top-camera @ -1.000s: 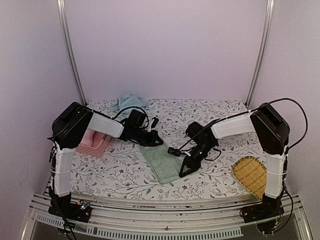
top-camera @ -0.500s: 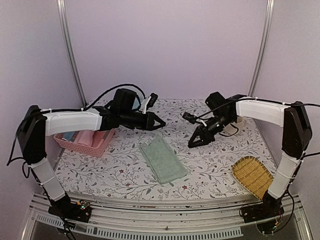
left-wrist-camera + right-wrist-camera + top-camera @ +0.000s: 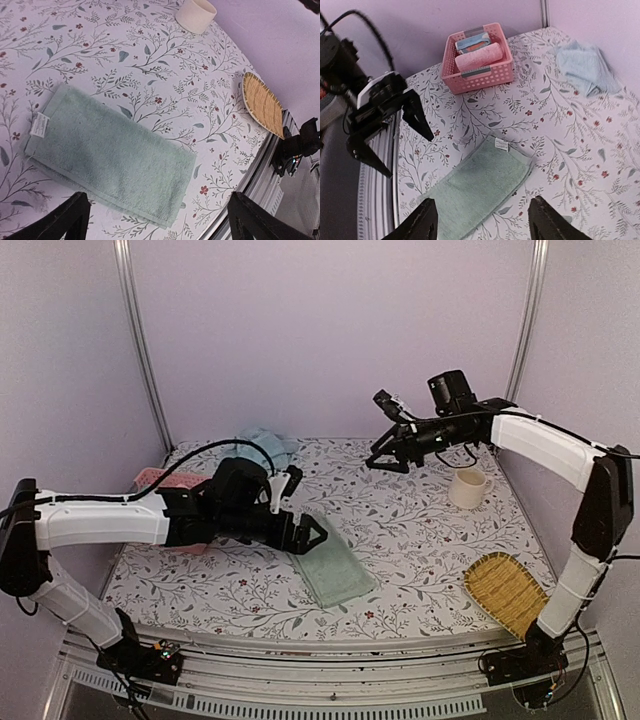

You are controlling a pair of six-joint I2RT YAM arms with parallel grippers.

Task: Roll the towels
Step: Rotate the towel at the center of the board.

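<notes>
The sage green towel [image 3: 335, 565] lies folded flat on the floral table [image 3: 430, 535], unrolled, with a small white label [image 3: 39, 123] at one far corner. The left gripper [image 3: 310, 537] hangs over the towel's far left end. Its fingers are spread wide with nothing between them, and the left wrist view shows the cloth clear below them.

The right gripper [image 3: 386, 462] is raised well beyond the towel, to the back right. Its jaws are parted and empty, and its camera looks down on the towel from afar.

The light blue towel [image 3: 266, 445] sits crumpled in a heap well behind the green towel, at the back wall. The pink lattice basket [image 3: 480, 80] stands to the left of the green towel and holds a pink roll [image 3: 477, 59]. The cream mug [image 3: 467, 487] stands well to the towel's right and farther back. The woven tray [image 3: 505, 590] lies to its right, near the front edge.
</notes>
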